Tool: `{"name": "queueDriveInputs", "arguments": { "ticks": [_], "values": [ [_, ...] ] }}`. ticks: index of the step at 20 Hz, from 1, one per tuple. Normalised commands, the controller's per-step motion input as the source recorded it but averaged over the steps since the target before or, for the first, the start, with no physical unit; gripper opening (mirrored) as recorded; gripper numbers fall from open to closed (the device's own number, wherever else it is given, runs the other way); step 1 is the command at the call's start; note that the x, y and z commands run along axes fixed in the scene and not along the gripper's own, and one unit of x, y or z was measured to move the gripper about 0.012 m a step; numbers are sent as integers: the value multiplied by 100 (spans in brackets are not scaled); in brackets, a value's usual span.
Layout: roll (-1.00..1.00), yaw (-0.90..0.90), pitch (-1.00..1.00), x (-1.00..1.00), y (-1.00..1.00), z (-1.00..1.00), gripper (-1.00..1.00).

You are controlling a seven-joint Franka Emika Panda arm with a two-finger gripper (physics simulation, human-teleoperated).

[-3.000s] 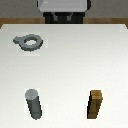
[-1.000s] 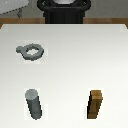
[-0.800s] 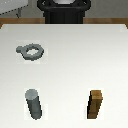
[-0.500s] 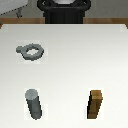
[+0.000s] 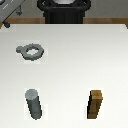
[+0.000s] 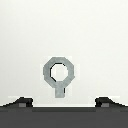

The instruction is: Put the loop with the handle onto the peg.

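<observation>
The loop with the handle (image 5: 25,50) lies flat on the white table (image 5: 75,60), at the exterior view's left and towards the back. It is a grey-teal ring with its stubby tab pointing to that view's left. The peg (image 5: 34,104), an upright dark grey cylinder, stands nearer the front on the same side, apart from the loop. In the wrist view the loop (image 6: 46,72) lies just ahead of my gripper (image 6: 64,103). The gripper is open, its dark fingertips (image 6: 20,103) wide apart with nothing between them. The exterior view shows part of the gripper at its top left corner.
A brown wooden square-sided block (image 5: 96,105) stands upright at the exterior view's front right, level with the peg. The robot's dark base (image 5: 62,10) sits behind the table's far edge.
Compared with three seconds ago, the loop shows slightly nearer the peg in the exterior view. Only my arm and gripper have visibly shifted over the last second.
</observation>
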Motion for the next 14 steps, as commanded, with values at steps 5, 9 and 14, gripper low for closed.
{"name": "queueDriveInputs", "arguments": {
  "ticks": [5, 9, 14],
  "values": [
    [0, 0, 0, 0, 0, -40, 100],
    [0, 0, 0, 0, 0, -100, 100],
    [0, 0, 0, 0, 20, -20, 100]
  ]
}}
